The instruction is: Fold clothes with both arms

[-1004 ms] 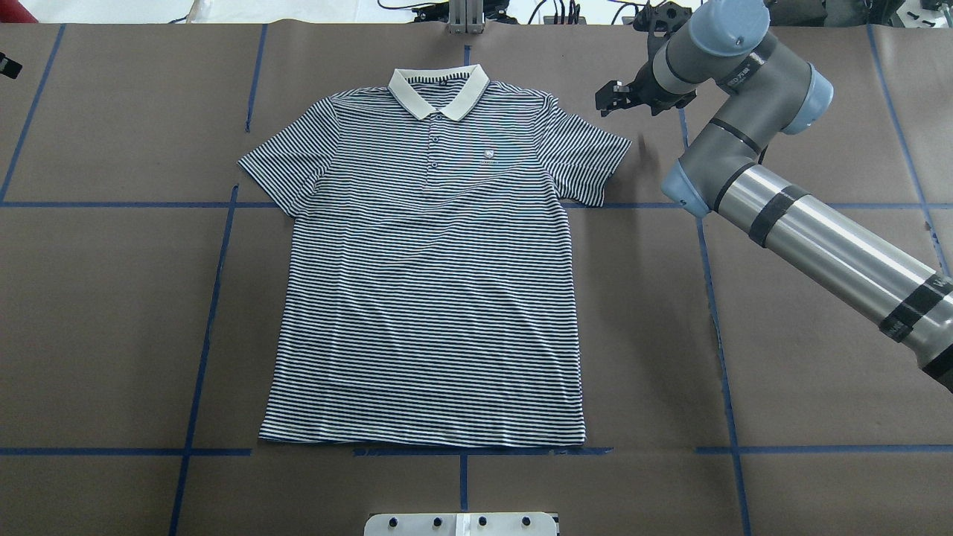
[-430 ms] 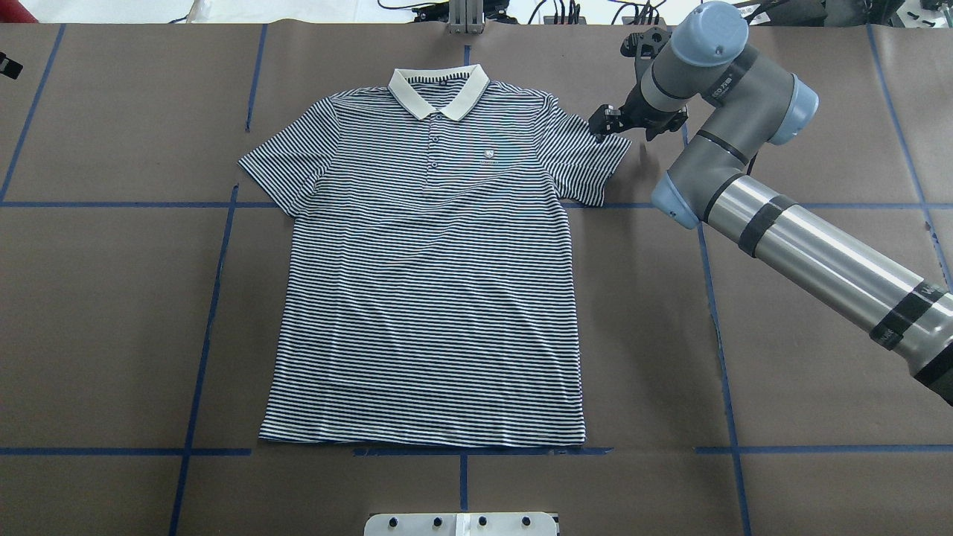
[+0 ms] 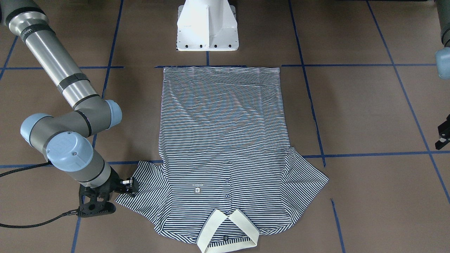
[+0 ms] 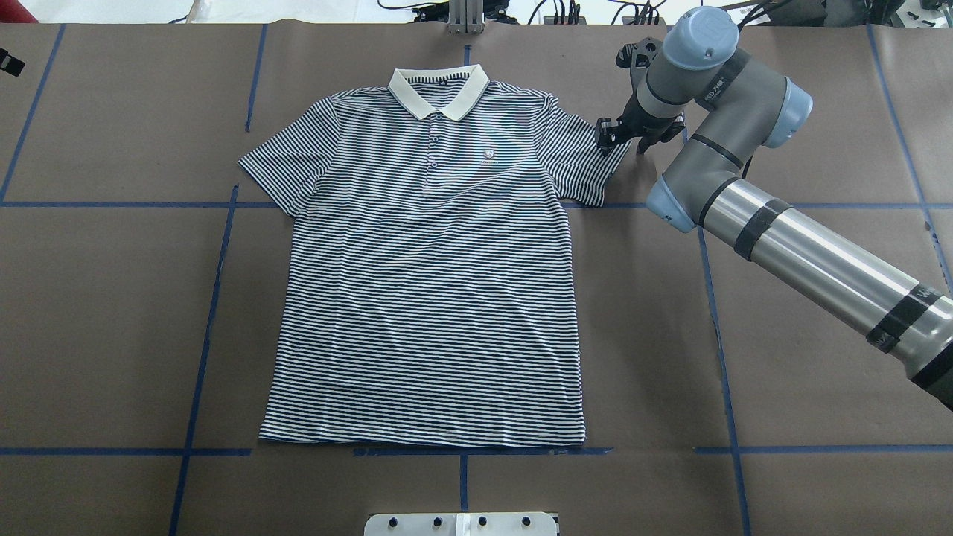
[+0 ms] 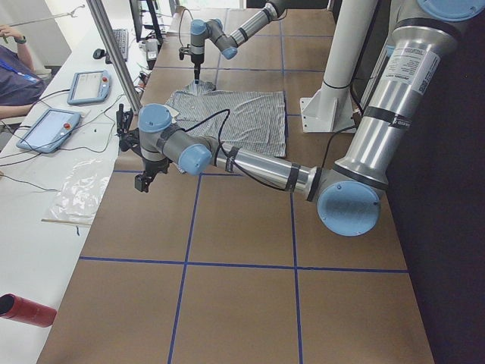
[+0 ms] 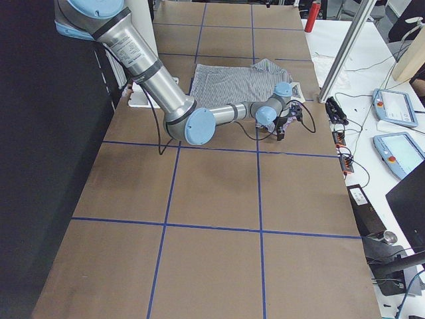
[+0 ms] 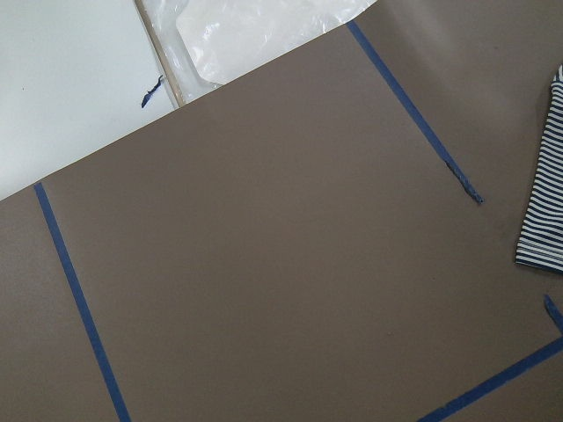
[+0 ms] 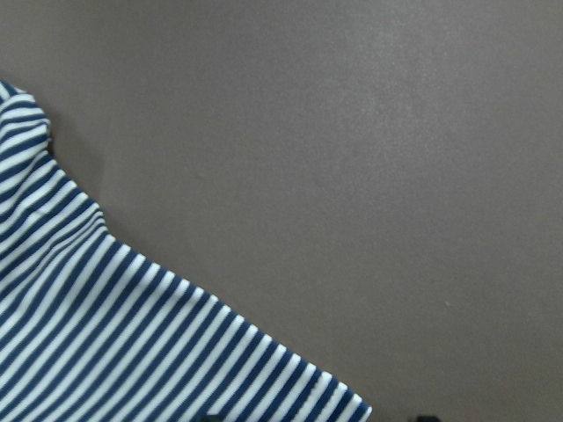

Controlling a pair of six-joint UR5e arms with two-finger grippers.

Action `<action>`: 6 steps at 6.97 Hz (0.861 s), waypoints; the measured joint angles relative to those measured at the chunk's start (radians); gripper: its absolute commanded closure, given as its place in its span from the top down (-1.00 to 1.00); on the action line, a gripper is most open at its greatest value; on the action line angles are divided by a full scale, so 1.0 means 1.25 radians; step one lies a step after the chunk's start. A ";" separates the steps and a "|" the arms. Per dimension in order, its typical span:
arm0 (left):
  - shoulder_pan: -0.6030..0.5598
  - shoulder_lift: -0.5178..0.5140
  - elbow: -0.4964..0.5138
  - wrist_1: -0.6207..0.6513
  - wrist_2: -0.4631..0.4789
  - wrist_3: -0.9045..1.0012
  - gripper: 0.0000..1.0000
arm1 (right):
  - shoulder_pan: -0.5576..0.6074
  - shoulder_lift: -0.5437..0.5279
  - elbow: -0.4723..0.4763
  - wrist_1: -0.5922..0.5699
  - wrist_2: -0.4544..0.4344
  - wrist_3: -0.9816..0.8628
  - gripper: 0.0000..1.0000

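The striped polo shirt [image 4: 428, 283] lies flat and face up on the brown table, cream collar [image 4: 438, 89] at the far side. My right gripper [image 4: 612, 134] hangs low over the outer corner of the shirt's right-hand sleeve [image 4: 588, 160]. In the front-facing view the right gripper [image 3: 127, 185] is at that sleeve's edge. The right wrist view shows the sleeve hem [image 8: 106, 334] with two dark tips apart at the bottom edge, so the jaws stand open. My left gripper [image 3: 443, 137] stays far off the shirt, near the table's side [image 4: 9, 63]; its jaws are open.
Blue tape lines [image 4: 216, 298] grid the brown table cover. The white pedestal base [image 3: 207, 24] stands by the shirt's hem. A side bench holds tablets [image 5: 49, 129], clear plastic [image 7: 255, 35] and a person's arm [image 5: 15, 68].
My right gripper has moved in and down from beyond the shoulder to the sleeve's outer corner. The shirt has not shifted.
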 measured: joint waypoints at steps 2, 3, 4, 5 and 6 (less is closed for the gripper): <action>0.000 -0.001 0.000 0.001 0.000 0.000 1.00 | 0.001 0.012 0.000 -0.031 0.001 -0.029 -1.00; 0.000 -0.001 0.001 0.001 0.000 0.000 1.00 | 0.002 0.020 0.000 -0.038 0.001 -0.035 -1.00; 0.000 -0.004 0.004 0.001 0.000 -0.001 1.00 | 0.003 0.026 0.000 -0.040 0.000 -0.037 -1.00; 0.000 -0.009 0.015 0.000 0.000 -0.001 1.00 | 0.003 0.030 0.000 -0.041 0.000 -0.036 -1.00; 0.000 -0.014 0.026 0.000 -0.001 0.001 1.00 | 0.003 0.033 0.000 -0.041 0.000 -0.034 -0.75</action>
